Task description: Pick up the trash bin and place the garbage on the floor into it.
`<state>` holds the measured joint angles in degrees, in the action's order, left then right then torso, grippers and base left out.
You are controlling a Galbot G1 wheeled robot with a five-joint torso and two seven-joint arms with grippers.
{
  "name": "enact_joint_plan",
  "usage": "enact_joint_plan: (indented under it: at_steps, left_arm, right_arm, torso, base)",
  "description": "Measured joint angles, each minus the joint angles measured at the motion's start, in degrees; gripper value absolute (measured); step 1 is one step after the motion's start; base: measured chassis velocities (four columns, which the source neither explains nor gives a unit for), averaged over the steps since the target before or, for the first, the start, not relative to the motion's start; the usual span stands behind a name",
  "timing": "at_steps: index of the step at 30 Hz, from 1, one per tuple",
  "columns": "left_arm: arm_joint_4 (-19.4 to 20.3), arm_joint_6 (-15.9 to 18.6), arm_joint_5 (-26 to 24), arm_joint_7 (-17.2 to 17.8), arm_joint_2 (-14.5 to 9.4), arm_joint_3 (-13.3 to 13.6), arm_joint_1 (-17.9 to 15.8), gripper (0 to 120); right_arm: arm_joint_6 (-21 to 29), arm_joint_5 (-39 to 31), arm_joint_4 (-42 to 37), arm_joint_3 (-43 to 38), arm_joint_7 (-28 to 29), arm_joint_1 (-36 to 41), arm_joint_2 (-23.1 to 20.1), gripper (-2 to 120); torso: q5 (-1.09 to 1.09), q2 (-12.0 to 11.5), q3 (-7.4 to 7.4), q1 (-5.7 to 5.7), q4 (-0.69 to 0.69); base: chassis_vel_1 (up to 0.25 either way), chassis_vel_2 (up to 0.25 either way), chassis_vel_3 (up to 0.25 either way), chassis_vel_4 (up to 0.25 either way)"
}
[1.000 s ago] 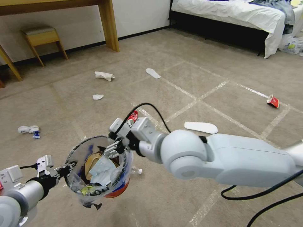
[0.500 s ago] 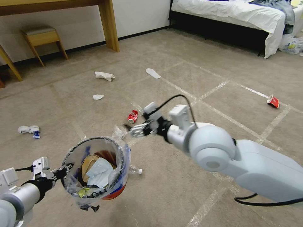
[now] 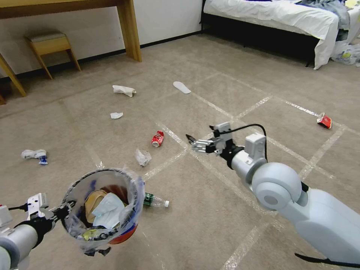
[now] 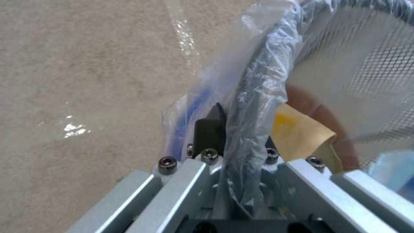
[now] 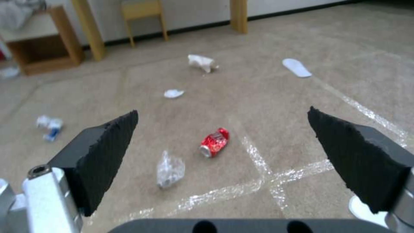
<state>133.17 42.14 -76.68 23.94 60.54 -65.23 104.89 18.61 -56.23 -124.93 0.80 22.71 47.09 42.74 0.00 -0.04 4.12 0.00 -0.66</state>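
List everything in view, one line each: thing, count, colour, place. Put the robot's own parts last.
trash bin: one, red with clear liner, held off the floor near left.
crushed can: one, red, mid-floor.
red wrapper: one, far right.
clear crumpled plastic: one, near the can.
plastic bottle: one, clear, beside the bin.
tissues: about three, white, left half of the floor.
slippers: two, white, one far centre, one by the right hand.
floor: beige carpet, taped grid.
stool: one, wooden, by the wall.
bed: one, white bedding, far right.
left hand: shut on the bin's rim.
right hand: open, above the floor.
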Motion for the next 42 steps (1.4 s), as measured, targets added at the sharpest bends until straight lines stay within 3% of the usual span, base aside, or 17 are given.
enact_joint_plan:
  at_steps: [5, 7, 12, 26, 42]
  left_arm:
    - [0.0, 0.0, 1.3, -0.3, 1.6, -0.5, 0.1, 1]
    - [-0.1, 0.0, 2.1, -0.6, 2.8, -0.6, 0.0, 1]
    - [-0.2, 0.0, 3.1, -1.2, 4.5, -0.9, 0.3, 1]
    - [-2.3, 0.0, 3.1, -2.9, 4.6, -1.9, -0.6, 1]
    - [-4.6, -0.6, 1.7, -2.5, 3.5, -0.8, -2.4, 1]
  right_arm:
    - [-5.3, 3.3, 2.2, -3.0, -3.1, 5.7, 1.1, 100]
    - [-9.3, 7.8, 4.4, -3.9, -5.3, 8.2, 2.2, 100]
    - [-13.1, 13.1, 7.4, -5.6, -7.2, 10.0, 5.0, 100]
    - [-13.7, 14.8, 12.0, -5.7, -7.8, 9.8, 7.0, 100]
    - [-14.5, 15.5, 14.6, -5.9, -8.8, 10.1, 7.4, 100]
  torso:
    - [0.00, 0.0, 0.00, 0.00, -0.01]
    - [0.00, 0.0, 0.00, 0.00, 0.00]
    - [0.00, 0.0, 0.00, 0.00, 0.00]
    - [-0.01, 0.0, 0.01, 0.00, -0.01]
    - [-0.01, 0.0, 0.01, 0.00, -0.01]
  base:
    - [0.000, 0.000, 0.000, 0.000]
    - [0.000, 0.000, 0.000, 0.000]
    - [0.000, 0.000, 0.000, 0.000]
    - [0.000, 0.000, 0.000, 0.000]
    - [0.000, 0.000, 0.000, 0.000]
